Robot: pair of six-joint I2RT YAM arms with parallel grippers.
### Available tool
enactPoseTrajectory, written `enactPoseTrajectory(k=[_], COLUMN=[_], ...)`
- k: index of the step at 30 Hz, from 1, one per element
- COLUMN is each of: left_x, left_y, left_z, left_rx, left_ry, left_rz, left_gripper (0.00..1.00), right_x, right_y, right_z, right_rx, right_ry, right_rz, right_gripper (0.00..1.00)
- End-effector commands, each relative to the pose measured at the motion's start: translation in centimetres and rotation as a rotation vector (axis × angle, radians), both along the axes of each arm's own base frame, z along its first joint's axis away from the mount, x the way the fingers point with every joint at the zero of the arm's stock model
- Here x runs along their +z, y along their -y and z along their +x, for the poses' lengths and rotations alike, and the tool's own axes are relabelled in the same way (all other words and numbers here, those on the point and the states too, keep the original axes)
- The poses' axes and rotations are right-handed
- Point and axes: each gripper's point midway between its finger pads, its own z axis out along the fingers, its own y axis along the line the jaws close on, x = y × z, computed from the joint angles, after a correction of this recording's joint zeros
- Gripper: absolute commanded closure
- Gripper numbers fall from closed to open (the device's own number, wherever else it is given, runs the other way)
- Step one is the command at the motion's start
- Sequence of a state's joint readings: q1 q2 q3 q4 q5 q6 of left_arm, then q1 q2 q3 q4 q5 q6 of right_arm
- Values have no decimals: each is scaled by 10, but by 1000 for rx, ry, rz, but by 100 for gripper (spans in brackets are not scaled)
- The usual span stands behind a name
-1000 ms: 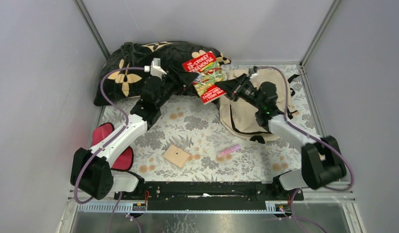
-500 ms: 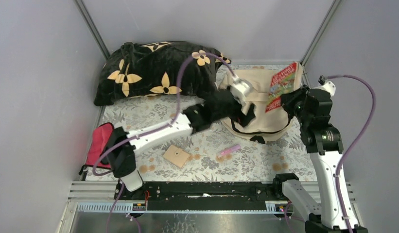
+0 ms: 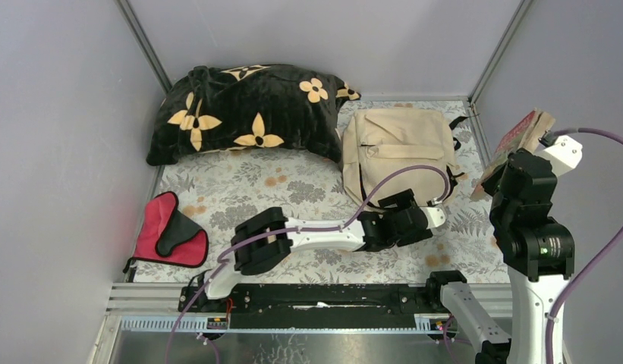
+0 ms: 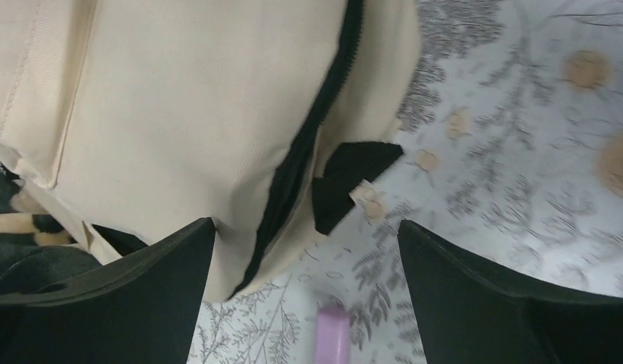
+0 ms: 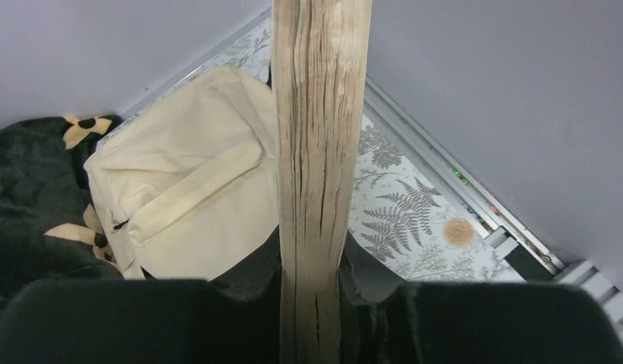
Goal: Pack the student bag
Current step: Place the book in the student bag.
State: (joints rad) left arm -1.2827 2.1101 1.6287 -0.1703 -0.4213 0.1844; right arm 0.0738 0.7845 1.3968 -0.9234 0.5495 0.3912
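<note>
The soft cream fabric backpack [image 3: 395, 148] lies flat on the leaf-patterned bench [image 3: 293, 189]. Its near corner and dark zipper line [image 4: 293, 163] sit directly ahead of the left end effector [image 4: 304, 227], whose jaws stand wide apart with nothing between them. A small pink stick [image 4: 332, 337] lies just beneath that end effector. The right end effector [image 5: 316, 284] is raised above and to one side of the backpack and is clamped on 1 thick paperback book [image 5: 319, 136], page edges facing its camera. The step in hand looks like opening the bag, since no mouth shows open. Next, the left end effector probably must close on the zipper pull, which I cannot locate, and part the opening for the book.
</note>
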Motion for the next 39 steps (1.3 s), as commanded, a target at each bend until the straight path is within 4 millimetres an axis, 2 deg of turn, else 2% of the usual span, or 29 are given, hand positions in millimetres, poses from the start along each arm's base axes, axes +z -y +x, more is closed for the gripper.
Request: enactPoseTrajectory(k=[1,4,5,8,10,12,13,15,18,23,25,28,32,34,39], left_x=[20,23,27,46,69,96,112,133,150,162,166,173,186,190,196], left_y=[1,2,0,-11,-17,-19,-19,-16,-10,-8,-8,-10,-8,-7,-5], left_z=[44,64,72,98,113,123,127,135,146,164,167,171,171,170,166], left_rx=[150,194,220,287,325,316,303,273,243,265,255,238,206,194,171], left_ry=[164,183,188,201,204,165,136,71,-9,-101,-152,-218,-249,-267,-296], left_rz=[0,-44,-54,-82,-138,-207,-251,-314,-368,-462,-510,-580,-639,-658,-692], left_gripper=[4,13,20,49,73,93,100,100,100,100,100,100,100,100,100], right_x=[27,27,27,18,6,-12,-21,-38,-51,-50,-52,-60,-82,-93,-122], right_y=[15,12,13,11,5,-4,-11,-24,-45,-79,-97,-135,-179,-189,-189], right_z=[-19,-22,-23,-23,-20,-14,-12,-10,-10,-19,-22,-28,-34,-33,-20], right_rx=[-63,-56,-59,-54,-29,9,32,70,140,289,398,589,743,777,721], right_ry=[67,91,91,65,27,-17,-38,-70,-62,-19,-24,-68,-101,-91,-178], right_rz=[-54,-28,-27,-22,0,43,71,140,244,373,400,506,754,828,864], right_gripper=[100,100,100,100,100,100,100,100,100,100,100,100,100,100,100])
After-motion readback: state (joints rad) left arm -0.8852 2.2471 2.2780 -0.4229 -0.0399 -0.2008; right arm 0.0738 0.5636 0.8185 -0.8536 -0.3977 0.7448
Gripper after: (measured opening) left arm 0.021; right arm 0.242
